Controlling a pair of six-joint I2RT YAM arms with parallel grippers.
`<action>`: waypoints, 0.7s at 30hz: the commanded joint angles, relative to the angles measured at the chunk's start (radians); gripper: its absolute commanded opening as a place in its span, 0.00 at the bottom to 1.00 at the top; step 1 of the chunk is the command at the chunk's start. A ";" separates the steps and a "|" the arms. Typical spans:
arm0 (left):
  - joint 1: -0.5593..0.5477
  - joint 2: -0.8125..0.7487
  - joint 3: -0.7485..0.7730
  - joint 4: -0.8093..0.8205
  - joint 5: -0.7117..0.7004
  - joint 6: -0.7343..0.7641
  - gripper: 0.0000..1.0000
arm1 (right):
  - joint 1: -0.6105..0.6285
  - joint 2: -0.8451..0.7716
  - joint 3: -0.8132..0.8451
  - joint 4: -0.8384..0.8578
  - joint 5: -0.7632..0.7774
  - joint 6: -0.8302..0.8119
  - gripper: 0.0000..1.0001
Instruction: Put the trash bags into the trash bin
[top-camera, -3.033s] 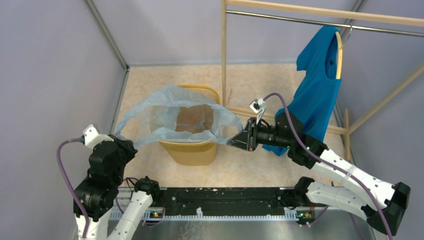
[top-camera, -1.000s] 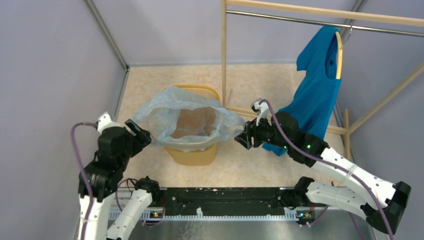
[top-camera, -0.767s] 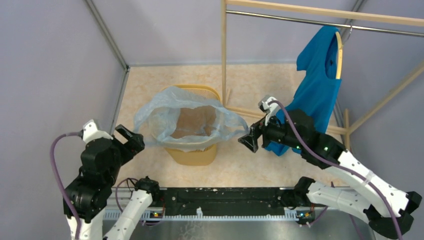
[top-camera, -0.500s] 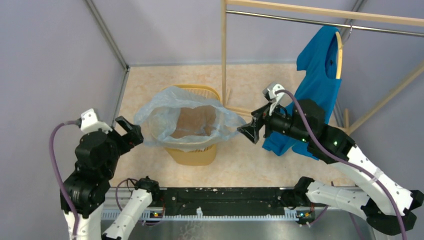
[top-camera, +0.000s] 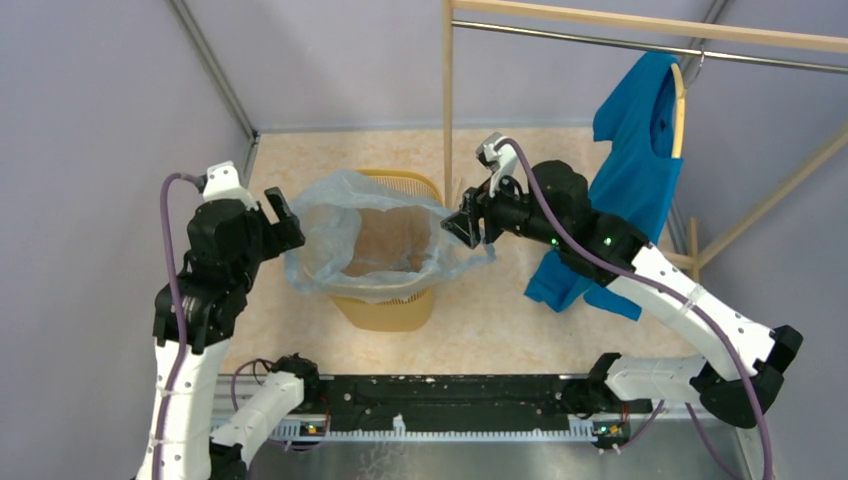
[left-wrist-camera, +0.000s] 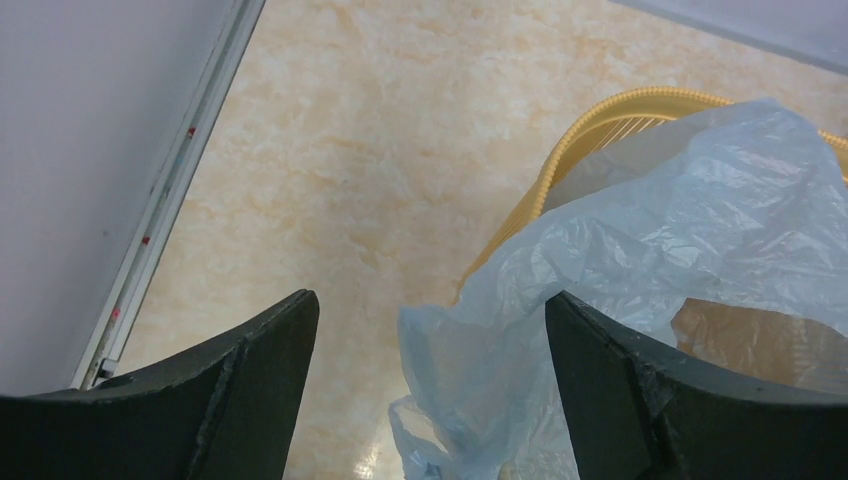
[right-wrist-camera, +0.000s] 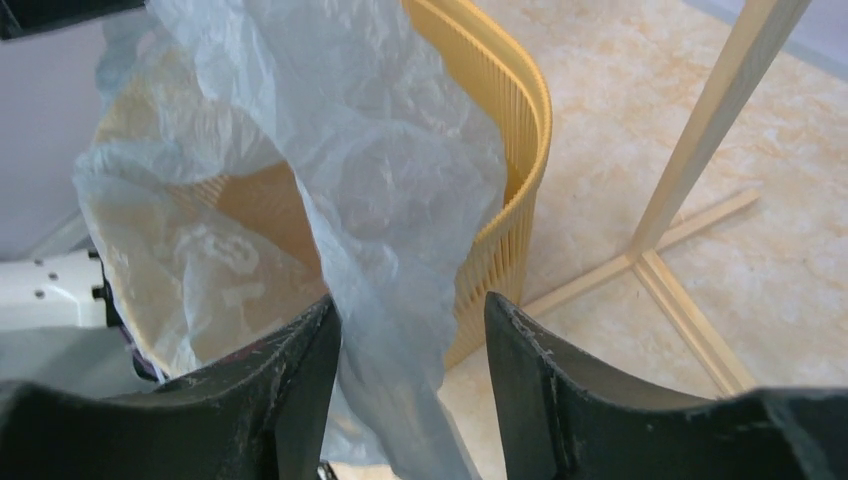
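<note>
Trash bin (top-camera: 385, 305) stands upright on the marbled beige floor (top-camera: 500, 320), between the two arms and near the back of the enclosure. The trash bag (top-camera: 330, 215) is draped over the bin's mouth, opened up, with its film spilling over the rim on the left, right and near sides. The back rim shows bare yellow. The inside of the bin is visible through the open bag.

Left gripper (top-camera: 285, 225) sits just beside the left edge of the bag, at about rim height. In the left wrist view the left gripper (left-wrist-camera: 430, 300) has its fingers (left-wrist-camera: 240, 390) spread wide. A crumpled corner of the bag (left-wrist-camera: 680, 230) pokes up into the gap from below. It lies nearer the right finger, and I can't tell if it touches. The bin rim (left-wrist-camera: 590, 130) curves behind the film.

Right gripper (top-camera: 465, 225) is at the right edge of the bag, over the bin's right rim. In the right wrist view the right gripper (right-wrist-camera: 412, 305) has its fingers (right-wrist-camera: 300, 400) parted. A sheet of the bag (right-wrist-camera: 390, 180) hangs down through the gap, close against the left finger, not squeezed. The ribbed wall of the bin (right-wrist-camera: 500, 150) is right behind the film.

A wooden rack post (right-wrist-camera: 720, 110) stands beyond the bin to the right, its crossed foot on the floor. A blue shirt (top-camera: 635, 180) hangs on a hanger (top-camera: 677, 110) from the rack's rail, behind the right arm. Grey walls (left-wrist-camera: 80, 150) close in the space.
</note>
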 joint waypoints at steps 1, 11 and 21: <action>0.000 0.029 0.047 0.066 0.013 0.039 0.91 | -0.006 0.023 0.076 0.093 0.048 0.027 0.53; 0.000 0.001 0.025 0.026 0.119 0.077 0.96 | -0.006 0.031 0.055 0.149 0.044 0.048 0.49; 0.000 0.090 0.072 0.144 0.004 0.054 0.68 | -0.013 0.055 0.058 0.166 0.147 0.089 0.14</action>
